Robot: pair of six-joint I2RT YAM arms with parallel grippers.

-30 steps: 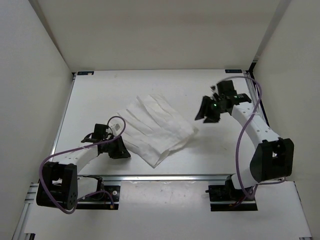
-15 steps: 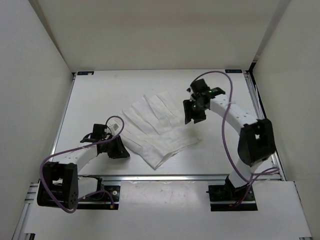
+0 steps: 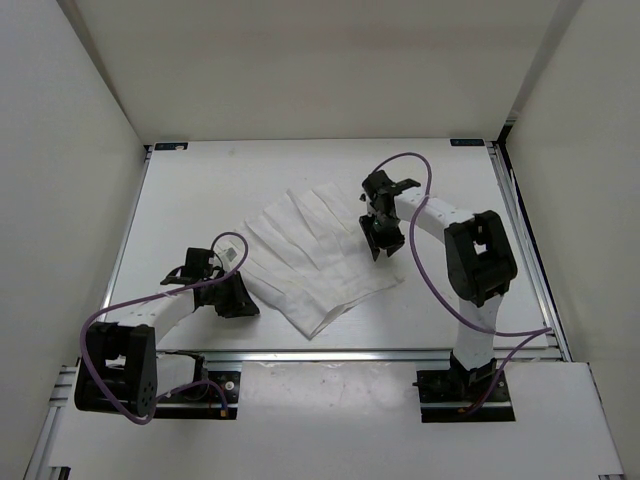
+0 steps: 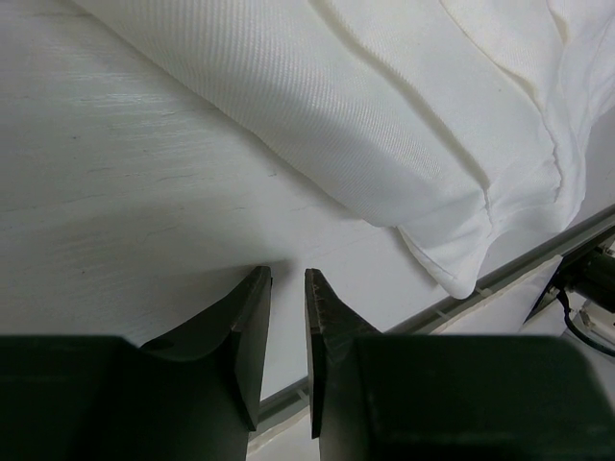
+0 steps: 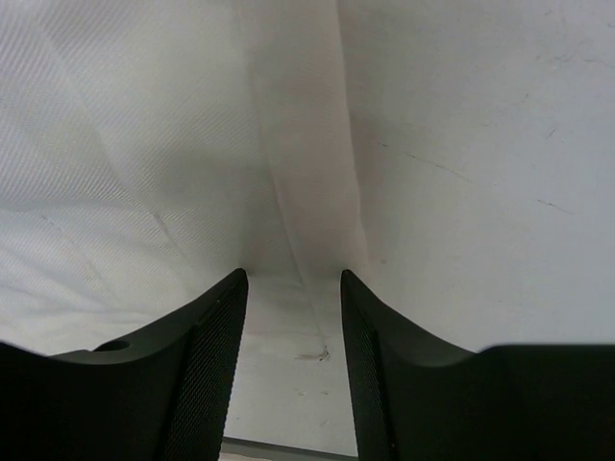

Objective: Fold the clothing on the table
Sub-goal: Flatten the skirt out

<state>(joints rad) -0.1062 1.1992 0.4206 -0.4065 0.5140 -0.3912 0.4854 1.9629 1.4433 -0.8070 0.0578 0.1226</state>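
The clothing [image 3: 315, 255], thin, white and pleated, lies spread in a fan on the table [image 3: 200, 190]. My right gripper [image 3: 377, 243] is down at its right edge. In the right wrist view its jaws [image 5: 293, 274] stand open, with the clothing's edge [image 5: 307, 192] running up between the fingertips and bare table [image 5: 480, 144] to the right. My left gripper [image 3: 245, 303] rests on the table just left of the clothing's near edge. Its jaws [image 4: 286, 274] are a narrow gap apart with nothing between them, and the folded cloth [image 4: 384, 115] lies ahead, untouched.
Aluminium rails [image 3: 330, 353] border the table's near side, with another rail [image 3: 520, 230] along the right. White walls [image 3: 300, 70] enclose the back and sides. The right arm's purple cable [image 3: 420, 165] loops above its wrist. The near rail [image 4: 500, 279] shows beyond the clothing's corner.
The right arm has swung left from the table's right side and come down onto the clothing's right edge, its jaws narrowing a little. The left arm has not moved.
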